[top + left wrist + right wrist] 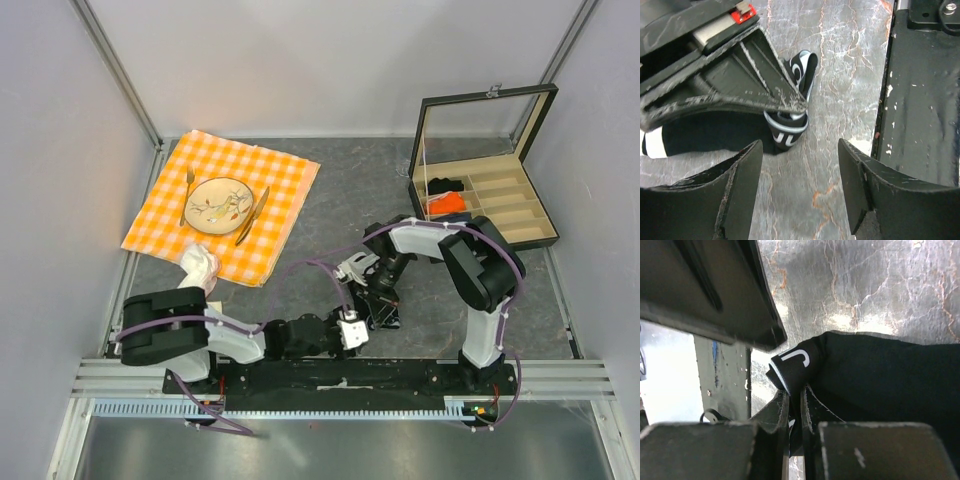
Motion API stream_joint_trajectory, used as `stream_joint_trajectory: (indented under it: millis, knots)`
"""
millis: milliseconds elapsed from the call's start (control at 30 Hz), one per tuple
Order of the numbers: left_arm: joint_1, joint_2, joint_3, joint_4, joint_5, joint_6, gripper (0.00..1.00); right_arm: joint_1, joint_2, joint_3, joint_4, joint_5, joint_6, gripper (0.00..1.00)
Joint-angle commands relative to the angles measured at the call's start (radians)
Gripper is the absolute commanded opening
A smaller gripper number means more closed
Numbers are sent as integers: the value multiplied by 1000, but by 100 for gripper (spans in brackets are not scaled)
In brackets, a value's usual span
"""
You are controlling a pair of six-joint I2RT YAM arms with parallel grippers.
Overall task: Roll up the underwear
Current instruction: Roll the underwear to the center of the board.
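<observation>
Black white-banded fabric underwear (880, 380) sits clamped in the right gripper (795, 396); the left gripper (800, 145) gapes apart. Upper right, an open divided box (520, 215) holds an orange roll (448, 204) and a black roll (445, 186).

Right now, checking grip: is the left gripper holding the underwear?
No, the left gripper stands open and empty; the underwear lies beyond it.

Mid table (340, 190) seen open btwn checkered cloth (170, 225) and box (500, 200). Nearer in, room cut down: underwear (790, 131) overhung by right gripper (798, 104), base rail (920, 100) set close alongside. Strip seen free btwn left gripper (800, 146) fingers.
</observation>
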Motion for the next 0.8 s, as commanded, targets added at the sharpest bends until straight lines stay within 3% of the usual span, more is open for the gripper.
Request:
stream_joint_trajectory:
  millis: [0, 167, 367, 467, 500, 533, 767]
  knots:
    - [-15, 88, 78, 88, -69, 69, 68, 5, 41, 30, 37, -19, 69, 11]
    - [-14, 188, 136, 79, -103, 82, 67, 5, 45, 35, 42, -19, 72, 13]
    - [-15, 260, 183, 42, -146, 86, 54, 4, 41, 33, 43, -25, 70, 17]
    - [-15, 270, 189, 17, -151, 80, 27, 4, 25, 29, 42, -30, 70, 24]
    - [-14, 270, 189, 10, -149, 70, 7, 4, 18, 29, 42, -31, 70, 26]
    - [-14, 268, 189, -7, -148, 62, 2, 4, 2, 29, 40, -31, 70, 29]
    - [29, 205, 175, -116, 16, -80, 2, -117, -119, 68, 25, -14, 60, 47]
